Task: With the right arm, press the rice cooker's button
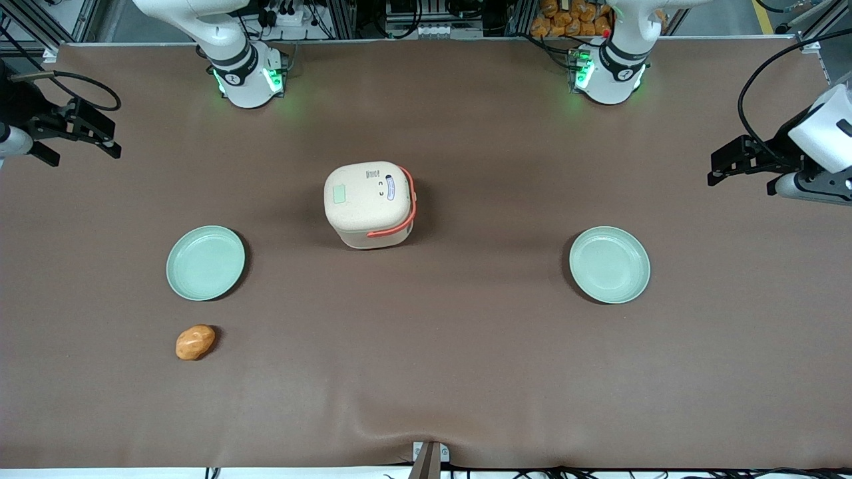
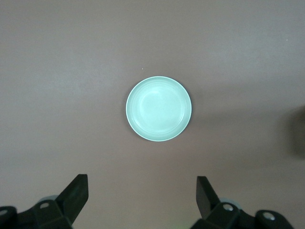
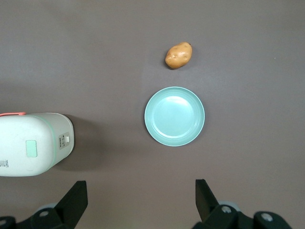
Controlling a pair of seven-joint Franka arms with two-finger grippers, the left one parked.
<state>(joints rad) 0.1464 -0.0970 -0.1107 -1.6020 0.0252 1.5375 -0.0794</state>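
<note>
The rice cooker [image 1: 369, 203] stands in the middle of the table with its lid shut. It is cream-beige with a coral-orange handle [image 1: 407, 211] and a pale green patch on the lid. It also shows in the right wrist view [image 3: 33, 143], with a small panel on its side wall. My right gripper [image 1: 100, 136] hangs above the working arm's end of the table, well away from the cooker. In the right wrist view the gripper [image 3: 140, 193] is open and empty over bare table, touching nothing.
A mint-green plate [image 1: 205, 262] [image 3: 174, 116] lies between my gripper and the cooker, nearer the front camera. A potato [image 1: 195, 342] [image 3: 178, 55] lies nearer still. A second mint-green plate [image 1: 609, 264] [image 2: 158, 108] lies toward the parked arm's end.
</note>
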